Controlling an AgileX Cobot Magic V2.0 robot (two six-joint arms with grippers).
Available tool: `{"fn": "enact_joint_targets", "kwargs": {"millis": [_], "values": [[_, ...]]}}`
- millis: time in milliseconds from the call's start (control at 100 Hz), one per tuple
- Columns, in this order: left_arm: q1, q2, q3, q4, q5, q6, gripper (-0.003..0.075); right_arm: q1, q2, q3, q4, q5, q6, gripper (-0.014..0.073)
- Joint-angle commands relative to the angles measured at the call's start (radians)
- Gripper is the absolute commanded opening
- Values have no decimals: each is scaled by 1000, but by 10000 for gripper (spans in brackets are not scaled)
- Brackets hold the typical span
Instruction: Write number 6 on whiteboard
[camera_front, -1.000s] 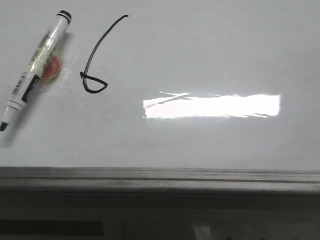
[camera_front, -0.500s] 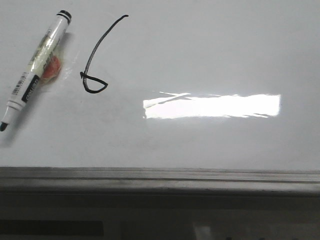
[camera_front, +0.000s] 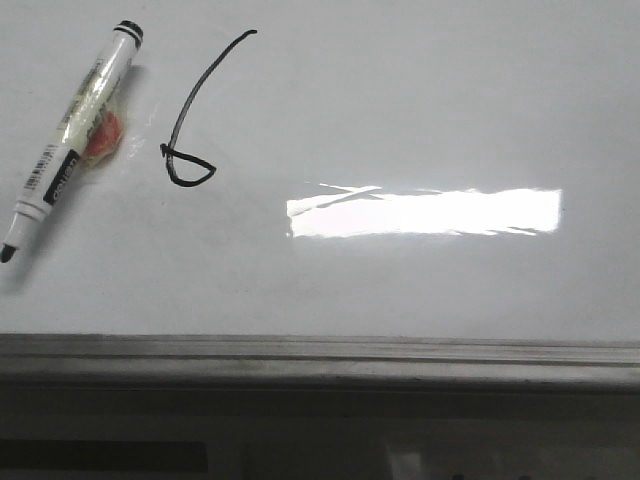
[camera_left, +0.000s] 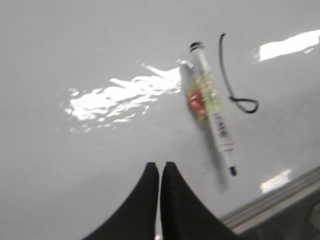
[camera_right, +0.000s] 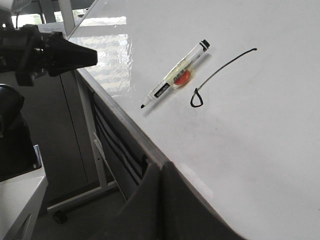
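The whiteboard (camera_front: 400, 100) fills the front view, with its grey rail (camera_front: 320, 355) along the near edge. A black number 6 (camera_front: 190, 120) is drawn at its upper left; it also shows in the left wrist view (camera_left: 230, 75) and the right wrist view (camera_right: 215, 80). A white marker (camera_front: 70, 135) lies uncapped on the board just left of the 6, also in the left wrist view (camera_left: 212, 107) and the right wrist view (camera_right: 176, 75). My left gripper (camera_left: 160, 165) is shut and empty above the board, apart from the marker. My right gripper (camera_right: 162, 165) is shut and empty at the board's edge. Neither shows in the front view.
A bright rectangular glare (camera_front: 425, 212) lies on the board right of the 6. The left arm (camera_right: 45, 52) hangs beyond the board's edge in the right wrist view. The board's metal stand (camera_right: 95, 150) and a wheel stand on the floor below.
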Motion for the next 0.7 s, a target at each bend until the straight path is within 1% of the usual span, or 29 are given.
{"fn": "enact_joint_targets", "kwargs": {"millis": [0, 90, 230, 350, 390, 440, 480, 530, 690], "values": [[95, 4, 11, -3, -81, -4, -20, -6, 6, -26, 7, -61, -6, -64], [190, -27, 40, -7, -81, -6, -20, -6, 6, -26, 7, -61, -6, -64], [308, -66, 84, -7, -86, -16, -20, -6, 6, -26, 7, -61, -6, -64], [378, -66, 130, -7, -99, -138, -20, -6, 6, -26, 7, -61, -6, -64], [393, -66, 142, -7, -99, -186, -20, -6, 6, -26, 7, -61, -6, -64], [409, -66, 162, -5, -99, -213, -20, -6, 6, -26, 7, -61, -6, -64], [414, -66, 174, 4, -101, -217, -20, -6, 6, -26, 7, -61, -6, -64], [416, -66, 172, 16, -42, -219, -20, -6, 6, -26, 7, -61, -6, -64], [416, -66, 172, 11, -46, -221, -20, -6, 6, -26, 7, -61, -6, -64]]}}
